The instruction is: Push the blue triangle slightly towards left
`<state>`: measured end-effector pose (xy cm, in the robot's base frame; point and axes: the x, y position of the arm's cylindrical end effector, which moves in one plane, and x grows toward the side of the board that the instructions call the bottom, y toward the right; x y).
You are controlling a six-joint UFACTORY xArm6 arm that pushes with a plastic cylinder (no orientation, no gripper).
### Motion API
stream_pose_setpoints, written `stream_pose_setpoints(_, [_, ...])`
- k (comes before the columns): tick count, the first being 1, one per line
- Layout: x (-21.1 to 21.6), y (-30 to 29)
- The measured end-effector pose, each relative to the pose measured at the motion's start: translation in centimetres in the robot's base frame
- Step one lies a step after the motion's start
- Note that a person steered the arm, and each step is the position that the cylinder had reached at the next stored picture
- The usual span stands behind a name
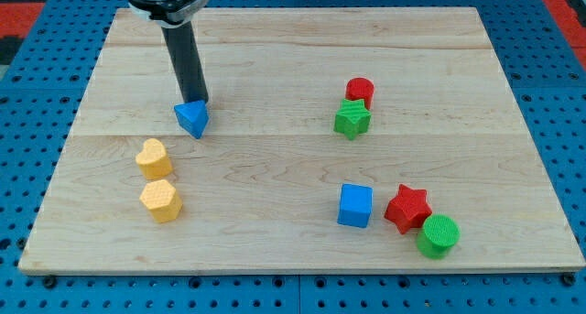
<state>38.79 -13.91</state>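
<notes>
Blue triangle (pixel 192 118) sits in the board's left half, above the midline, and my tip (pixel 199 101) rests at its upper right edge, touching it or so near that I cannot tell a gap. That is the relation the push turns on: the block lies mainly below my tip in the view and only a little to its left, so a leftward slide would, I judge, carry it left with some drift downward unless I first drop the tip level with the block's middle. There is no hand to spread or pinch here; the rod simply ends in a plain tip.

Going left to right: a yellow heart (pixel 153 157) and a yellow hexagon (pixel 161 200) lie below the triangle, apart from it, the two touching each other or nearly. A slight push should stay clear of them. Further right, well apart, a red cylinder (pixel 360 90) touches a green star (pixel 352 119). Lower right sit a blue cube (pixel 355 206), a red star (pixel 407 209) and a green cylinder (pixel 439 235), the last two touching.
</notes>
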Motion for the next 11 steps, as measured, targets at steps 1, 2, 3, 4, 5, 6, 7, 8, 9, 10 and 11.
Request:
stream_pose_setpoints(1, [-2.0, 6.0])
stream_pose_setpoints(2, [0.0, 13.2])
stream_pose_setpoints(3, [2.7, 11.0])
stream_pose_setpoints(4, [3.5, 8.8])
stream_pose_setpoints(5, [3.5, 6.9])
stream_pose_setpoints(6, [3.1, 5.2])
stream_pose_setpoints(7, [2.9, 2.1])
stream_pose_setpoints(8, [2.9, 0.9])
stream_pose_setpoints(9, [4.4, 7.9])
stream_pose_setpoints(10, [8.7, 16.2])
stream_pose_setpoints(11, [11.1, 15.2])
